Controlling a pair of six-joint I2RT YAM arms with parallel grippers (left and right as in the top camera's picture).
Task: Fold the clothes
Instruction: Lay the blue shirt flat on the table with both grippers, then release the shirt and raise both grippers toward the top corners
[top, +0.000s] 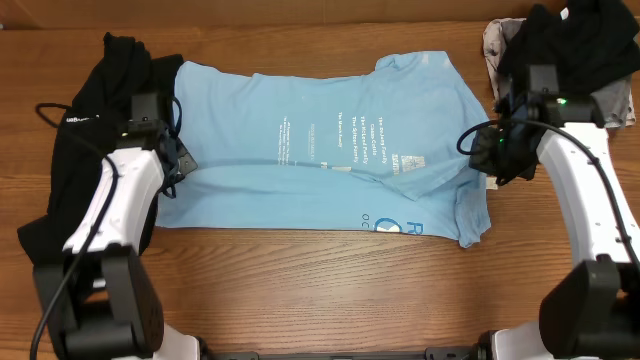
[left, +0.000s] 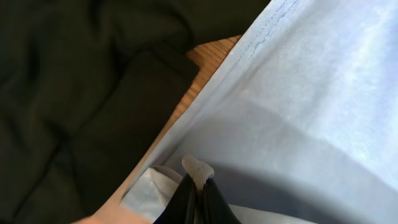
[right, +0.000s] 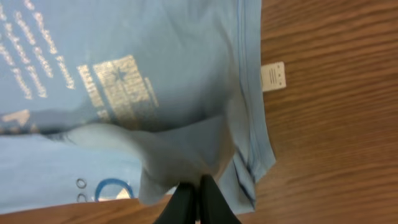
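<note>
While your two arms are flanking the light blue T-shirt (top: 300, 130), its long axis is running left to right across the table (top: 320, 290), with the hem lying towards your left arm and the sleeves and neck end towards your right. Your left gripper (top: 178, 158) is sitting at the hem edge with the shirt stretching away to its right. Its jaws are pressed together, pinching a fold of blue cloth, with a white scrap (left: 198, 168) showing at the tips (I cannot tell what it is). Your right gripper (top: 492, 150) is sitting at the opposite edge with the shirt lying to its left, and its jaws are likewise closed on a bunched pucker of blue fabric.

Each arm is nearest its own end, so I judge the coming fold is turning on both ends travelling together across that axis. The shirt is lying mostly flat, white lettering up and running sideways, with soft wrinkles. A small white tag (right: 273, 76) is resting on bare wood just beside the edge. Black clothes (top: 90, 130) are lying heaped against the hem, and a dark pile (top: 570, 40) is sitting at the far right corner.
</note>
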